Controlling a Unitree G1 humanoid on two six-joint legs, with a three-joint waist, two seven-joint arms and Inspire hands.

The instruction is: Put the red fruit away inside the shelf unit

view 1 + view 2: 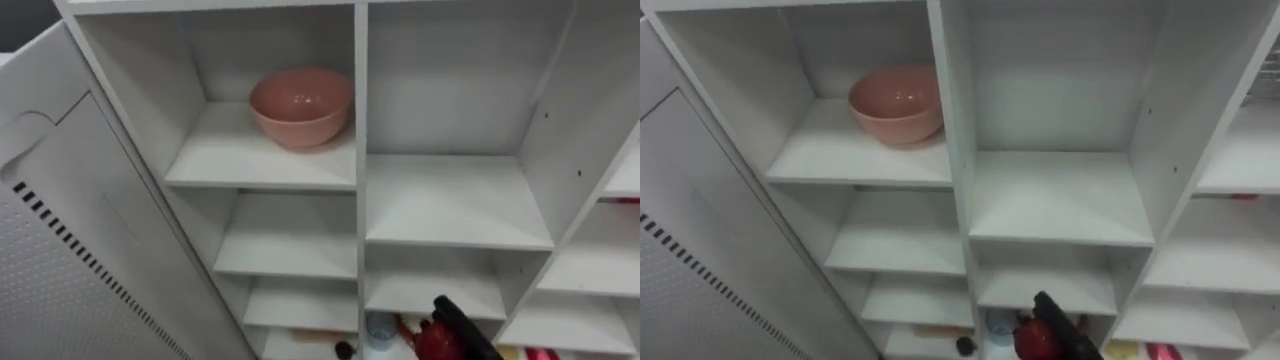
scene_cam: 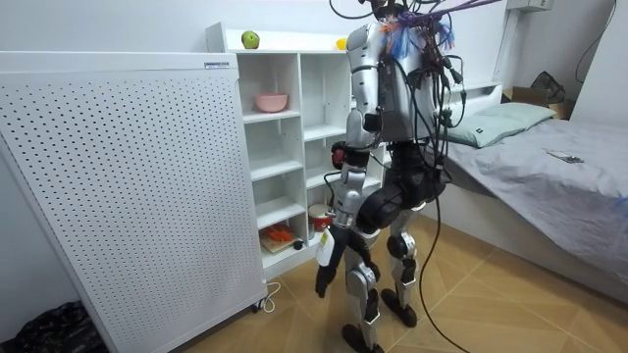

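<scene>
Right hand (image 1: 455, 320) low before closet (image 1: 360, 120), fingers curled round red fruit (image 1: 435, 343). Left hand (image 2: 322, 275) hangs by thigh, fingers slack, empty. Advice: lift fruit clear of shelf edges, probably toward bowl (image 1: 300, 105), lower gently, release late.

I've got a white wall (image 2: 118, 25) behind a tall white perforated panel (image 2: 128, 186) standing just beside the open white closet (image 2: 300, 108), pale wooden floor (image 2: 500, 304) below, and on the room view's right a grey-covered bed (image 2: 559, 196) with a pale green pillow (image 2: 505, 120).
</scene>
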